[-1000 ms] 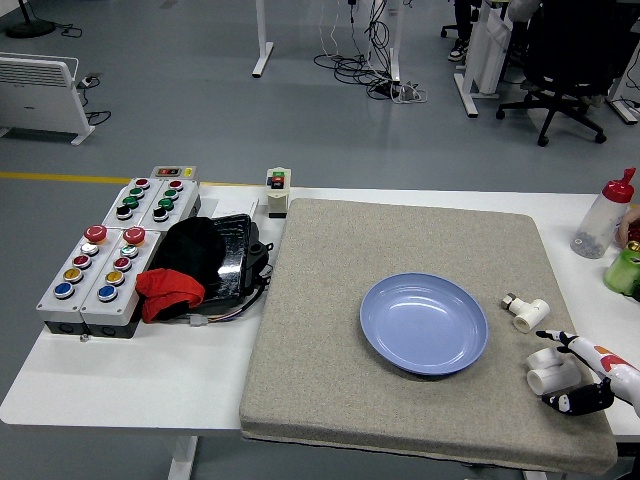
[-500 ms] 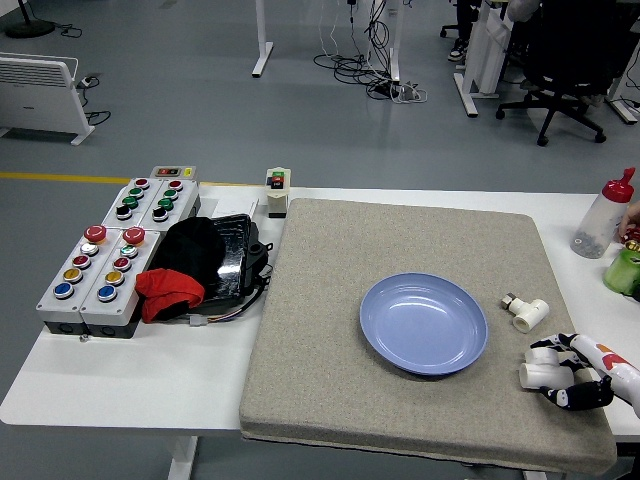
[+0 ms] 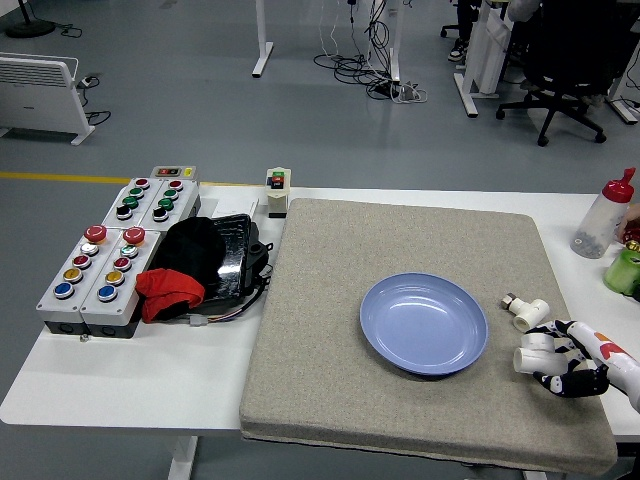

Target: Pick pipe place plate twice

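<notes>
A: Where is the right hand (image 3: 572, 366)?

B: At the mat's (image 3: 320, 380) right edge, low in the view. Its fingers (image 3: 560, 382) are curled around a white pipe piece (image 3: 535, 352), which sticks out to the left of the hand, toward the plate (image 3: 423, 323).

A: Is the pipe off the mat?

B: Hard to say; the hand covers its underside, so it may be slightly lifted or only resting there.

A: And the other pipe piece?

B: The second fitting (image 3: 527, 312) lies on the mat just above the hand, between it and the plate's right rim, apart from both.

A: The plate?

B: Blue, with nothing in it, at the middle right of the mat.
</notes>
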Robot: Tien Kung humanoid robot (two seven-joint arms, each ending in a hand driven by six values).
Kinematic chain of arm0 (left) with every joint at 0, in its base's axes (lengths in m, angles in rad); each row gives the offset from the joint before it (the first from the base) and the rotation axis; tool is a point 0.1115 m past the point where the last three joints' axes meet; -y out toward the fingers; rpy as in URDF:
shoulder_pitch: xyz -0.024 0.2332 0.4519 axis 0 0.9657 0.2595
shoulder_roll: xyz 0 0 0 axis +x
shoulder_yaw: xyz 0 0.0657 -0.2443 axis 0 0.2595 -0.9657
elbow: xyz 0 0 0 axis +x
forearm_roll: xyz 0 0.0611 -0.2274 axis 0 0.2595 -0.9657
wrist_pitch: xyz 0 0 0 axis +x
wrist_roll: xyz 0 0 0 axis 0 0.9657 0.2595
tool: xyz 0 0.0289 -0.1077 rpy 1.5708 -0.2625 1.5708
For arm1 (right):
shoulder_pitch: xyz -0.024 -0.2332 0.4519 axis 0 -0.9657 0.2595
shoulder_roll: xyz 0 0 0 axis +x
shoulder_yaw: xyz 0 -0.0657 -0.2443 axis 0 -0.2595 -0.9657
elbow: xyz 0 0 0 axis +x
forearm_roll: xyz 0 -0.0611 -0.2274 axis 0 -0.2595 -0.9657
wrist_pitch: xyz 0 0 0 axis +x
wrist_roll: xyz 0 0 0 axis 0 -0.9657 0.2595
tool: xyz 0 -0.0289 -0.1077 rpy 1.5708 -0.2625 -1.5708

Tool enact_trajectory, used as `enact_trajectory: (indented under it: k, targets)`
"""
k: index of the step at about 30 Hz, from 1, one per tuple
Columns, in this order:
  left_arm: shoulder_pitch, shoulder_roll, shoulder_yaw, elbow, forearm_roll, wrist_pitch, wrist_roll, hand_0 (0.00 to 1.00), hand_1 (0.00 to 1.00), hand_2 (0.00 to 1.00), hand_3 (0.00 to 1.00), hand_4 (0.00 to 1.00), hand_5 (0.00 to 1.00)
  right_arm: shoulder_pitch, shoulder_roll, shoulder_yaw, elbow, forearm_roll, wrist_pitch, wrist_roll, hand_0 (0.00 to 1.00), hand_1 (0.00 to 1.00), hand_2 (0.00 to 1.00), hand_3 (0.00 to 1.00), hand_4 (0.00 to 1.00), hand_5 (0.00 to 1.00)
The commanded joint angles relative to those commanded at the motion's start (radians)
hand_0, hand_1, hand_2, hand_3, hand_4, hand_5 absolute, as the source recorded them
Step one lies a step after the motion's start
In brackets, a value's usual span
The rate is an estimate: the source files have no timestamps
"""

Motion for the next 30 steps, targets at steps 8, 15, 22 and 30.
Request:
enact_trajectory:
  k: [8, 15, 22, 30]
  targets:
    - [0.000, 0.002, 0.008, -0.001, -0.008, -0.002, -0.002, 0.693, 0.668, 0.681, 0.612, 0.248, 0.998, 0.082, 0.063, -0.046, 0.006, -0.009, -0.016, 0.010, 0.344, 0.462, 0.568, 0.668, 0.545, 0.131]
    - [-0.002, 0.004, 0.009, -0.002, -0.015, -0.002, -0.006, 0.693, 0.668, 0.682, 0.611, 0.248, 0.998, 0.186, 0.134, -0.154, -0.054, -0.045, -0.035, 0.017, 0.353, 0.467, 0.570, 0.666, 0.544, 0.134]
    - [-0.005, 0.005, 0.009, -0.002, -0.017, 0.000, -0.006, 0.692, 0.668, 0.681, 0.611, 0.248, 0.998, 0.278, 0.201, -0.257, -0.154, -0.070, -0.096, 0.048, 0.435, 0.534, 0.582, 0.665, 0.544, 0.136]
    - [-0.006, 0.005, 0.009, -0.003, -0.017, 0.000, -0.006, 0.692, 0.667, 0.681, 0.611, 0.248, 0.998, 0.341, 0.249, -0.328, -0.275, -0.103, -0.149, 0.059, 0.697, 0.702, 0.712, 0.739, 0.557, 0.137]
